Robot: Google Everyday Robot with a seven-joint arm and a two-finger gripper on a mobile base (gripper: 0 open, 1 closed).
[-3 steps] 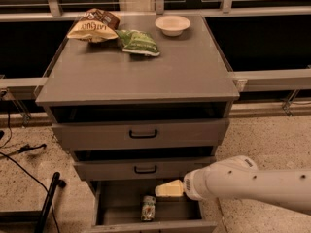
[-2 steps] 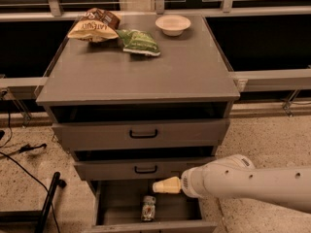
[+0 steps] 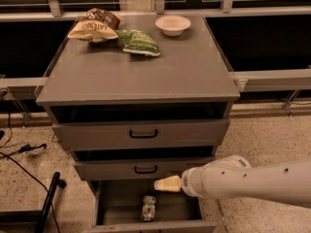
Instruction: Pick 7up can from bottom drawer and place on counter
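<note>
The gripper is hovering low in the frame, right of centre, over the open bottom drawer. Whether it is released or clenched I cannot tell. The 7up can is sitting on the drawer floor just below and left of it, apart from it, possibly lying on its side. The white arm is reaching in from the lower right. Higher up, the counter is carrying a chip bag, a green snack bag and a bowl near its far edge.
</note>
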